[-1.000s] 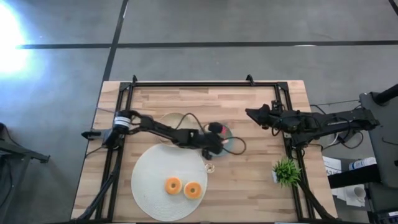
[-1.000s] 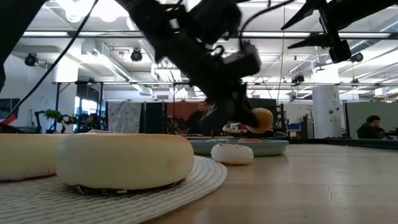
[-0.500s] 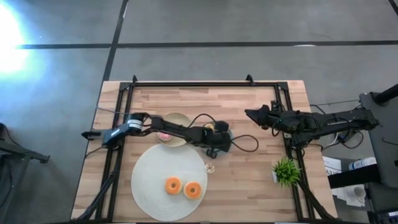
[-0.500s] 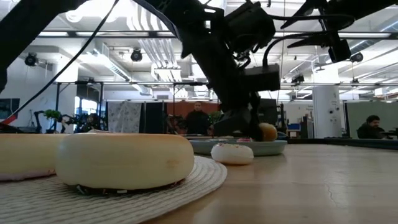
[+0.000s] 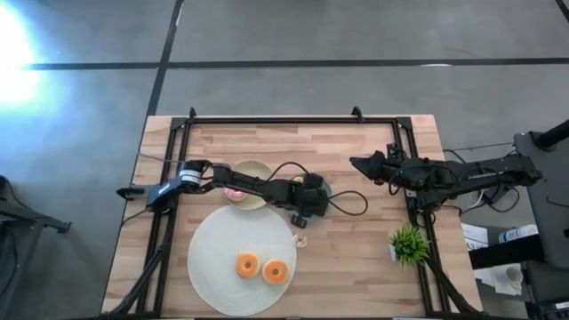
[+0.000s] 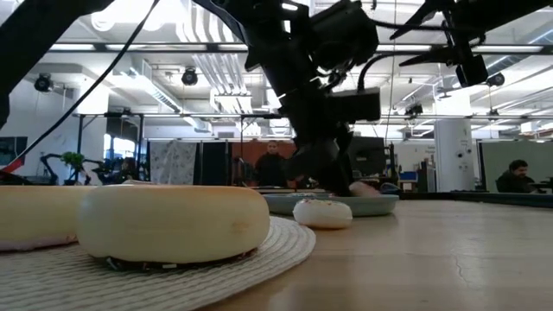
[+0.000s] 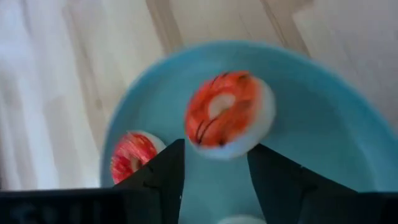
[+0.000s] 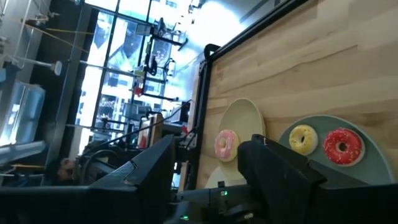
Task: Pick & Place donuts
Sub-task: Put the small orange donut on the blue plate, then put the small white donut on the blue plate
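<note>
As the left gripper [image 7: 214, 180] hangs over the teal plate [image 7: 323, 124], jaws parted (empty), an orange donut [image 7: 229, 115] lies just beyond.

The left gripper [image 5: 307, 197] has stayed over the teal plate [image 5: 325, 189] and come down low above it. The tan tiny donut it carried between its fingers a second ago still shows at their tips in the low view, now down at the plate; its fingers now stand apart over an orange tiny donut [image 7: 229, 115] lying on the plate
</note>
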`<action>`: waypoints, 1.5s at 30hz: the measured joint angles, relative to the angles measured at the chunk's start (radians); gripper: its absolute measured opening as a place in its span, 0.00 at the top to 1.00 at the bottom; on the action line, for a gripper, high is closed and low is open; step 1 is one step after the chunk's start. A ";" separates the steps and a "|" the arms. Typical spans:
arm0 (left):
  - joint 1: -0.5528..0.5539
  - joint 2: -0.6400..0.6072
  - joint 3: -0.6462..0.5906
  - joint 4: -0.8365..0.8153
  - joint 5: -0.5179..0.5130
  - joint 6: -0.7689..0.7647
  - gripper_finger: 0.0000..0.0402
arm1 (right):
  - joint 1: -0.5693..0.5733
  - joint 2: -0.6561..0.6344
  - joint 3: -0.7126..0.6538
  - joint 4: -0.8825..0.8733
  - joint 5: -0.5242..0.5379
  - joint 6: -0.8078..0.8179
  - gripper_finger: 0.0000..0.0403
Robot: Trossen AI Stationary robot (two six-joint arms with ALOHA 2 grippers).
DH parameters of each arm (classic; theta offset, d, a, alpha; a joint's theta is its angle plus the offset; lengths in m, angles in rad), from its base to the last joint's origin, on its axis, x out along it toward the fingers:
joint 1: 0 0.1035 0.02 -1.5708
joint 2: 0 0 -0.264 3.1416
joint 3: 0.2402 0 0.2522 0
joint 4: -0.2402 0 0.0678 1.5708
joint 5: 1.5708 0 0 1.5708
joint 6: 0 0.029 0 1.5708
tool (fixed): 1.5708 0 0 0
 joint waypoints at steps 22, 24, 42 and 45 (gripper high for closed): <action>0.004 -0.297 -0.154 -0.268 0.391 -0.288 0.63 | 0.002 0.005 0.000 -0.065 -0.148 -0.019 0.50; 0.009 -0.305 -0.184 -0.270 0.472 -0.420 0.63 | 0.002 0.007 0.000 -0.084 -0.158 -0.014 0.50; -0.019 -0.306 -0.326 0.038 0.467 -1.436 0.64 | -0.005 -0.006 0.000 -0.194 -0.389 -0.274 0.50; -0.034 -0.306 -0.325 0.044 0.463 -1.444 0.64 | -0.005 -0.007 0.000 -0.185 -0.392 -0.302 0.50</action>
